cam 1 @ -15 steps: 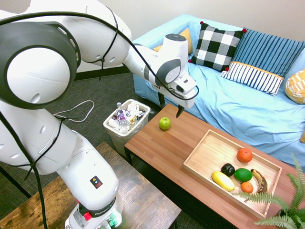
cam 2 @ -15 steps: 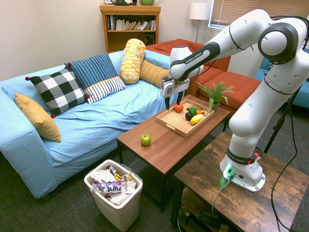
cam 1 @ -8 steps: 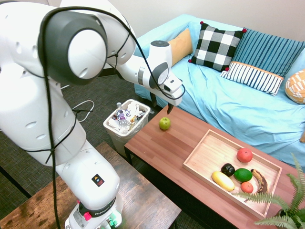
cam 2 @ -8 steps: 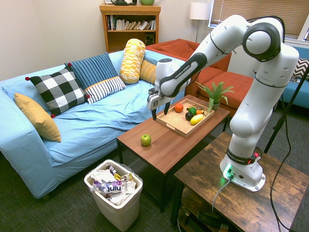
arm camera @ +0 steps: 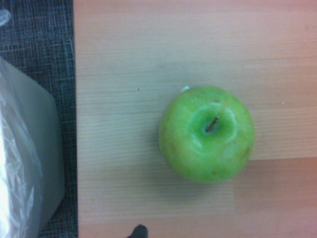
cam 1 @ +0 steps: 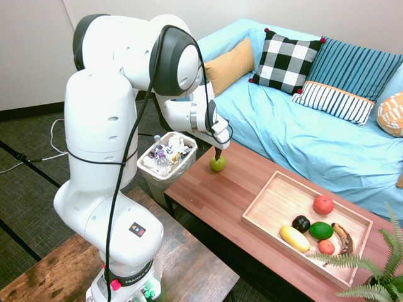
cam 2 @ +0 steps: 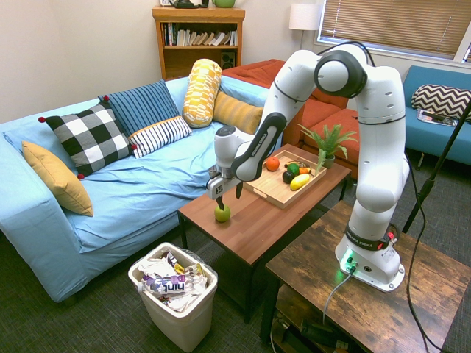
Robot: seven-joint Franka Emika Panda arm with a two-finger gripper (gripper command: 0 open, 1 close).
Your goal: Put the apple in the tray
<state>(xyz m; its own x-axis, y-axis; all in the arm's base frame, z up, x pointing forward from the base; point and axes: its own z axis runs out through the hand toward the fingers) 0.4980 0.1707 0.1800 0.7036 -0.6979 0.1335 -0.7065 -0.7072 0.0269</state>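
One apple [arm camera: 207, 134] upright, stem [arm camera: 212, 124] up; tool [cam 2: 229, 199] spread above.

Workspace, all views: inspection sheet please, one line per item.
Surface: brown wood-plank coffee table, no spill seen
Job's things: glossy light-green apple on bare wood, outside the shallow light-wood tray
Clutter: assorted fruit in the tray; filled white wastebasket by the table's end
Gripper: black two-finger gripper, open, close above the apple, not gripping
Cables: black cable along the white arm; none seen lying on the coffee table
Surroundings: light-blue covered sofa alongside
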